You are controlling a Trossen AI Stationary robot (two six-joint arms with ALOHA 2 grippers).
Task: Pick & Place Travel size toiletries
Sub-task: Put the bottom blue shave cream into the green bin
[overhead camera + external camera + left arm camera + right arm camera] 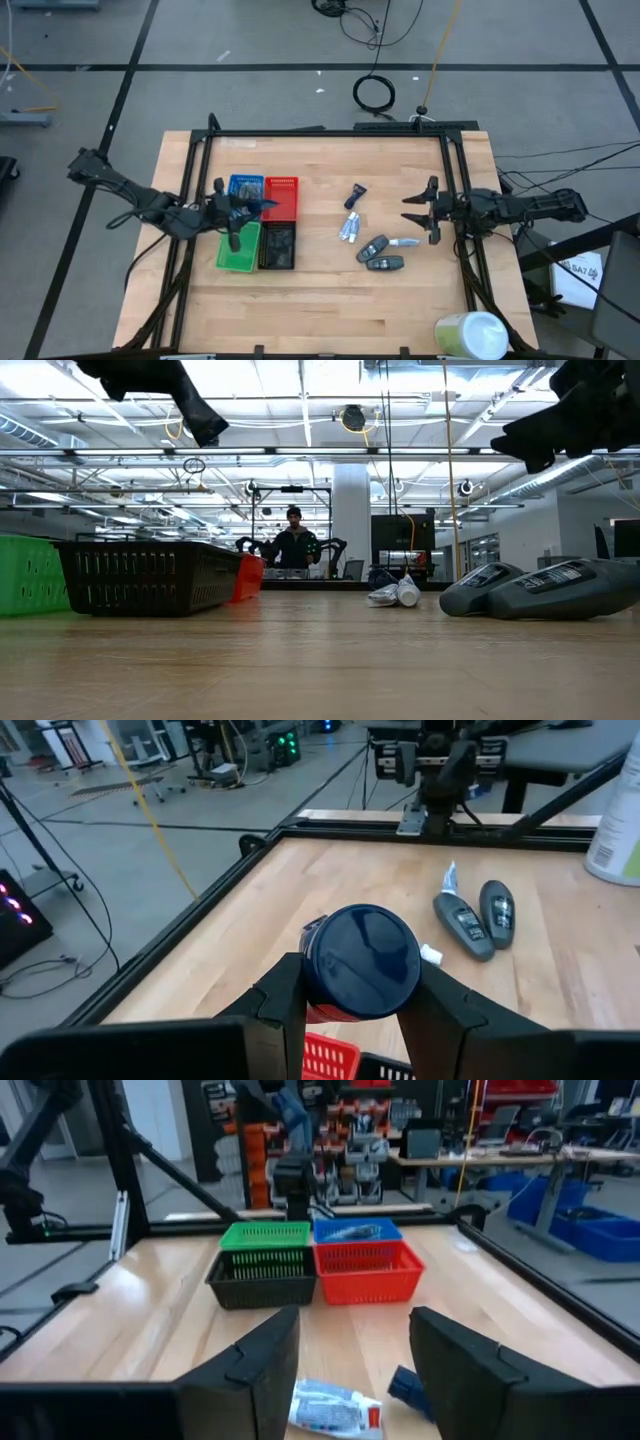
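Gripping a dark blue tube [362,960], left fingers [285,1010]; right fingers [262,1360] apart; no legible labels.

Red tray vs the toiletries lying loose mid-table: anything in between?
No. In the high view, bare wood separates the red tray from the nearest loose toiletries, the white tube and dark tube.

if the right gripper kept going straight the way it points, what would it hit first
Probably the left arm; it would pass over the white tube and the trays. Depth is unclear.
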